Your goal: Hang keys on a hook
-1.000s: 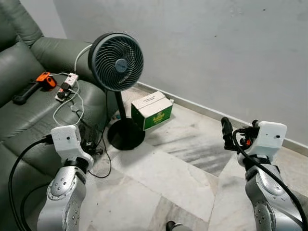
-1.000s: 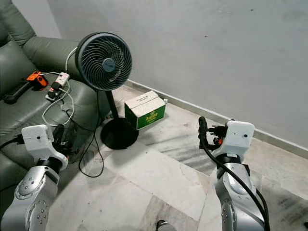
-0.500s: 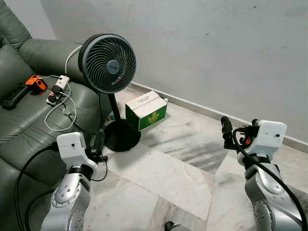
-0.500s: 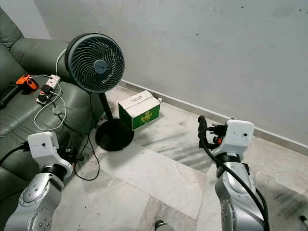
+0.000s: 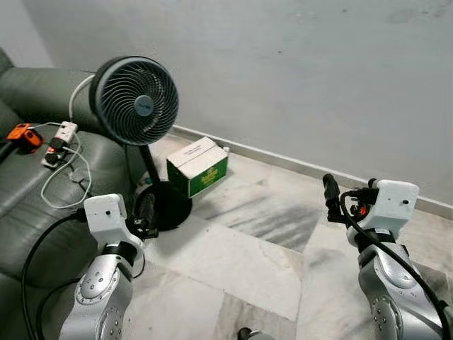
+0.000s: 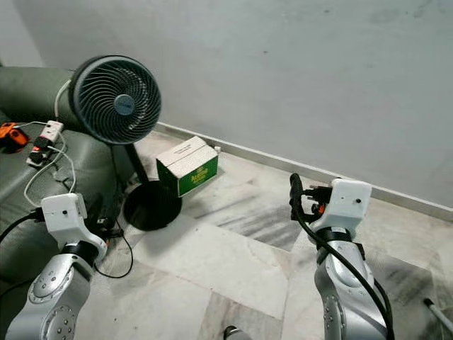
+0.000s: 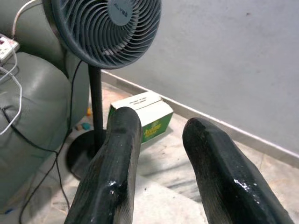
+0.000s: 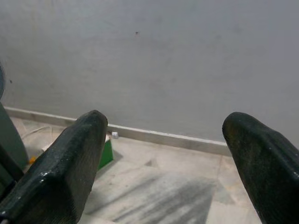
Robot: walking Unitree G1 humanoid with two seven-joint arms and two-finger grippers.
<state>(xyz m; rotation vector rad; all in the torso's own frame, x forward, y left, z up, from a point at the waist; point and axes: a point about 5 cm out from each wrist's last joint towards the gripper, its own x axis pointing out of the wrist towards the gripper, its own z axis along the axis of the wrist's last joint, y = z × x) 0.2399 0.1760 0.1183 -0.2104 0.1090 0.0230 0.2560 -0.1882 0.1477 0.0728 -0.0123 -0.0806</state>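
Head views: no keys or hook are showing — keys should be light, stiff and slippery, best pinched at the ring. The left hand is hovering at 8 o'clock near the fan; the right hand is hovering at 4 o'clock.

Left wrist: fingers are standing narrowly apart, holding nothing.

Right wrist: fingers are standing wide, facing the wall.

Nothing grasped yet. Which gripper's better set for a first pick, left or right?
Right, tentatively. The right gripper is raised over bare floor, open wide. The left gripper is open narrower and sits low, close to the fan and the sofa.
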